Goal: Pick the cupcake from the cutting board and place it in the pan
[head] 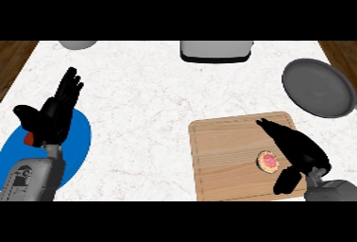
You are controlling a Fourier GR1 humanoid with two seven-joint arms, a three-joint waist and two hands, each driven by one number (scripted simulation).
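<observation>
At the left edge of the counter (160,94), the left hand (52,116) rests open, fingers straight and pointing up, above a blue plate (80,142) that carries something red, partly hidden by the hand. Further along the far edge sit a grey bowl (77,44), cut off by the frame so its contents are hidden, and a grey box-like appliance (216,51). Right of centre lies the cutting board (223,160) with 1 cupcake (267,161) on it, pink-topped, near its right side. The right hand (296,149) hovers just beside the cupcake, open, fingers stretched past it and thumb nearer the robot; nothing is gripped. So the reach step is in hand. Next, the fingers and thumb need to close round the cupcake, then lift and carry it right and away to the pan (319,87), which looks empty.
</observation>
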